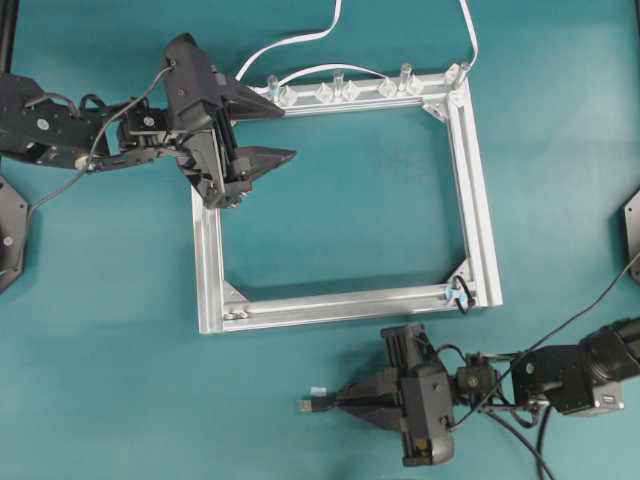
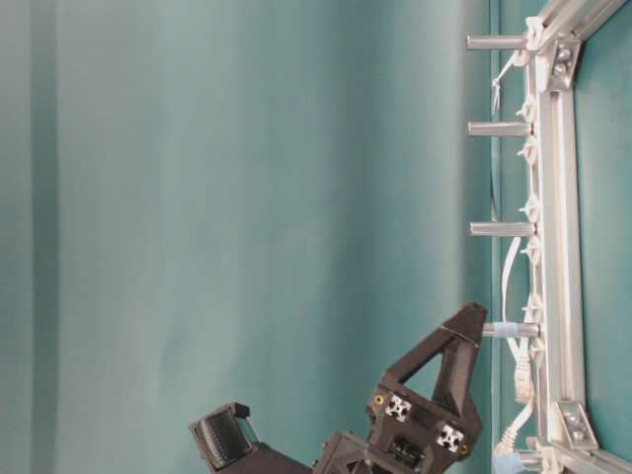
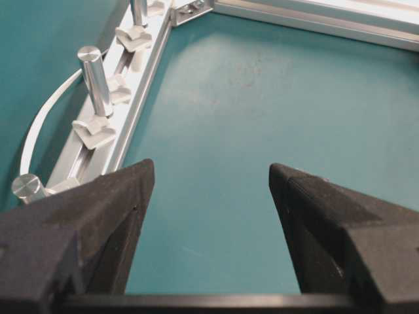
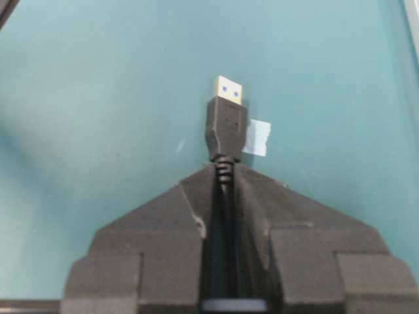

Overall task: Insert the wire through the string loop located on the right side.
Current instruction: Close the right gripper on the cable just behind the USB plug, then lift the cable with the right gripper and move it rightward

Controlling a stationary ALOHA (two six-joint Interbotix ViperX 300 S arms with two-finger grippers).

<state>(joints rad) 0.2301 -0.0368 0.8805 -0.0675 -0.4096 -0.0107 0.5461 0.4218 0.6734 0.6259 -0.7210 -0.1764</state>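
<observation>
Black wire (image 4: pixel 224 131) pinched in closed right gripper (image 1: pixel 352 404), plug pointing left, away from string loop (image 1: pixel 460 295) up-right at frame (image 1: pixel 482 240) corner. Left gripper (image 1: pixel 268 133) open, empty, farther.

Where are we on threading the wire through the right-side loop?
Done: the right gripper has shut on the wire just behind its plug. In hand: the plug sits below the frame. Left: carrying it to the string loop and inserting. The left gripper waits open.

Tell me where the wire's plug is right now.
In the overhead view the wire plug pokes out of the shut right hand, low centre, just below the aluminium frame, over the bare teal table.
</observation>
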